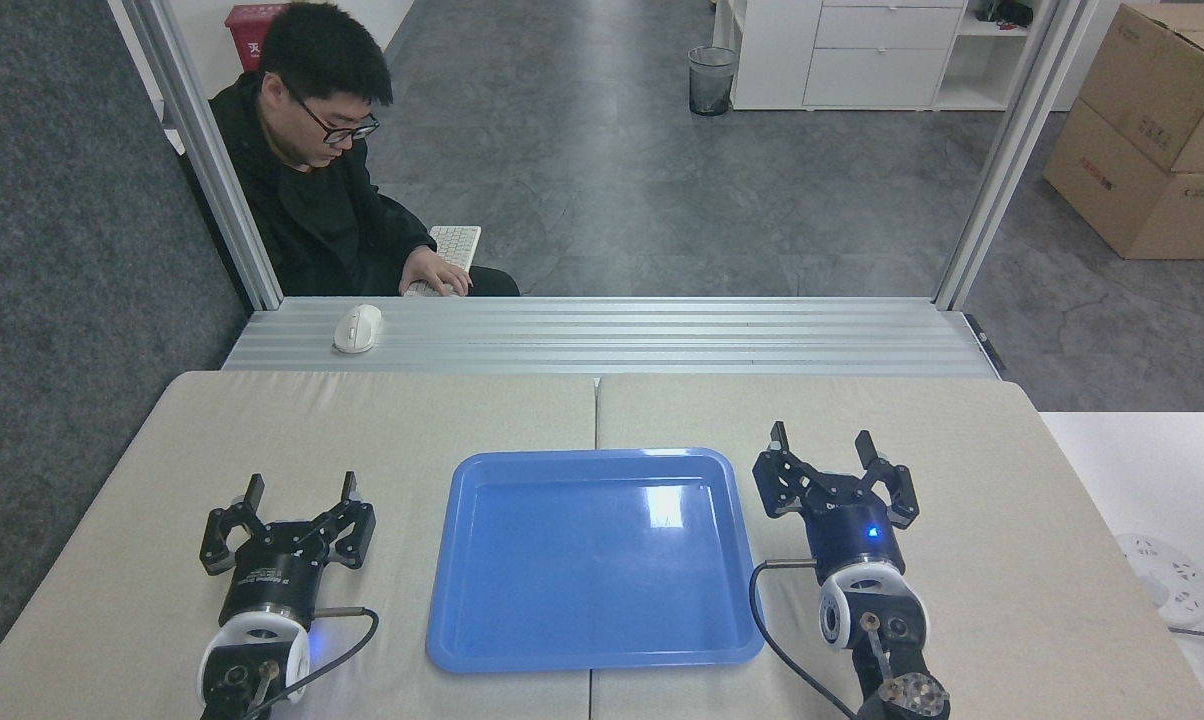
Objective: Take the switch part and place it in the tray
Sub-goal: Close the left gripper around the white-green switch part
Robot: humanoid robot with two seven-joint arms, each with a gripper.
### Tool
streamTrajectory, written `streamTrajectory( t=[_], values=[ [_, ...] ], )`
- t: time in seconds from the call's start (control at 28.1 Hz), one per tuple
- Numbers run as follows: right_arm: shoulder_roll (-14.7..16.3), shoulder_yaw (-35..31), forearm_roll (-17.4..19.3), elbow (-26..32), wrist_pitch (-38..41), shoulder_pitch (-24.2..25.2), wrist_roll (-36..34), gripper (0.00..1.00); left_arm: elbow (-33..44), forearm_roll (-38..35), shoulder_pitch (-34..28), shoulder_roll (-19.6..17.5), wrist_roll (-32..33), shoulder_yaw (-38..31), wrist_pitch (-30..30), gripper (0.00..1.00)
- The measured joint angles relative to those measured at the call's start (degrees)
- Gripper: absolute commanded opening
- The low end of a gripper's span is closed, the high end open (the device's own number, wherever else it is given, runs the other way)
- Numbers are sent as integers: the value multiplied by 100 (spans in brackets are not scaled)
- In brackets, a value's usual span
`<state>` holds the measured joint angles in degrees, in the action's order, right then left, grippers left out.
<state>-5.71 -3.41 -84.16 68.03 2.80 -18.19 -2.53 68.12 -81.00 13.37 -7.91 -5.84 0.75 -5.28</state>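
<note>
The blue tray (482, 640) lies in the middle of the table and holds nothing. My left gripper (300, 488) stands open to the left of the tray, fingers pointing away from me. The switch part is hidden; my left arm covers the spot on the table where it lay. To the right of the tray my right gripper (823, 442) is open with nothing between its fingers.
A person in black sits beyond the table's far left, a hand on a keyboard (454, 245). A white mouse (358, 327) rests on the metal ledge (662, 335). A white round object (1167, 580) lies at the far right.
</note>
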Motion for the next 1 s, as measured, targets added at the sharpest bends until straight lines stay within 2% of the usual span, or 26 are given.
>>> streamTrajectory(
  t=[0.21,0.64,1.0],
  values=[
    [0,0,-1,-1,0,0,-1,100,-124,6,-133,-129,-63,-161,132,99],
    [0,-1,-2,-6,0,0,-1,100,-202,6,-478,-289,-89,-531,896,100],
    [2,-1,-1,-8,0,-1,-1,100,-285,-28,-615,-353,-96,-710,1052,100]
  ],
)
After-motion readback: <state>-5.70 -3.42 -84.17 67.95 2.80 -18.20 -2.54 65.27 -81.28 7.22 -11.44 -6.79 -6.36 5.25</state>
